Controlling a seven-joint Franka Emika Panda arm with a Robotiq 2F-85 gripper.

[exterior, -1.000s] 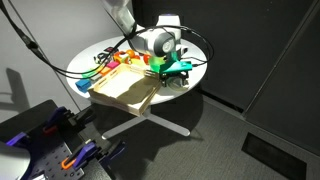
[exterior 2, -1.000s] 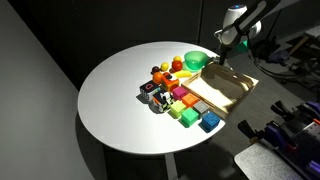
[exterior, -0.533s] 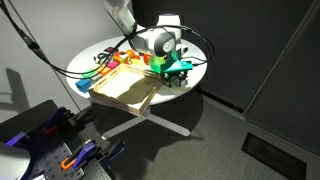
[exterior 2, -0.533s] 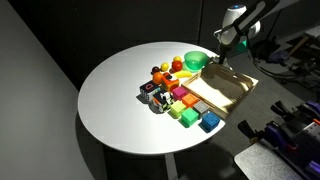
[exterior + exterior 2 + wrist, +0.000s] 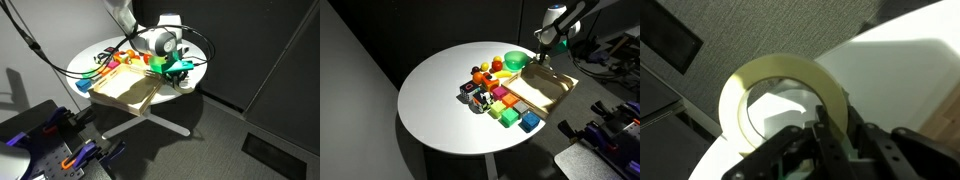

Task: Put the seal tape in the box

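In the wrist view the seal tape, a pale yellowish roll lying flat, fills the middle, and my gripper is shut on the right side of its ring, one black finger inside the hole and one outside. Both exterior views show the gripper low over the white table's edge, just beside the box. The box is a wide, shallow tray of pale wood, open on top, lying beside the gripper. In the first exterior view the tape itself shows as a pale ring under the gripper.
The round white table carries a cluster of small coloured blocks next to the box and a green bowl behind them. The table's rim and the dark floor lie directly beyond the tape. Cables hang around the arm.
The jaws have closed onto the tape ring over the last second. The arm has stayed in about the same place.
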